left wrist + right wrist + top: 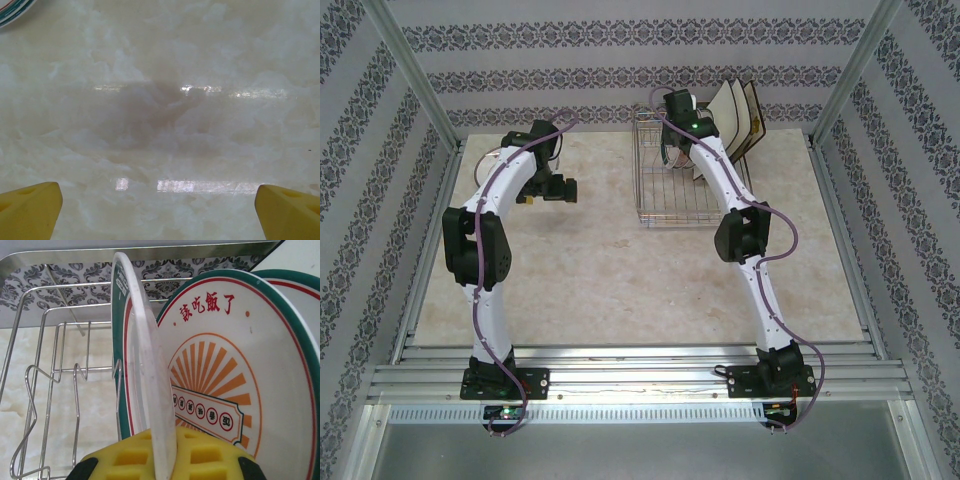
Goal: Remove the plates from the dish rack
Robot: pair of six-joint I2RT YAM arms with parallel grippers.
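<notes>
A round plate (145,365), green-rimmed with a red ring, is stood on edge in the dish rack (665,200), at the far right of the surface (620,270). It is seen edge-on from the right wrist, its rim running straight up from between the yellow pads. A second round plate (225,390), with orange rays and red characters, is leaned close behind it, and the square plates (740,115) are propped at the rack's far right corner.

The right end effector (165,455) is closed on the upper rim of the first plate, one pad on each face. The plate's flat plane is lined up with the upright wire dividers. It is judged that the plate must be drawn out along that plane, upward, so that neither the wires nor its neighbour are scraped.

The left end effector (160,212) is held wide open and empty over bare surface, well apart from the rack, so the right arm is much the nearer.
</notes>
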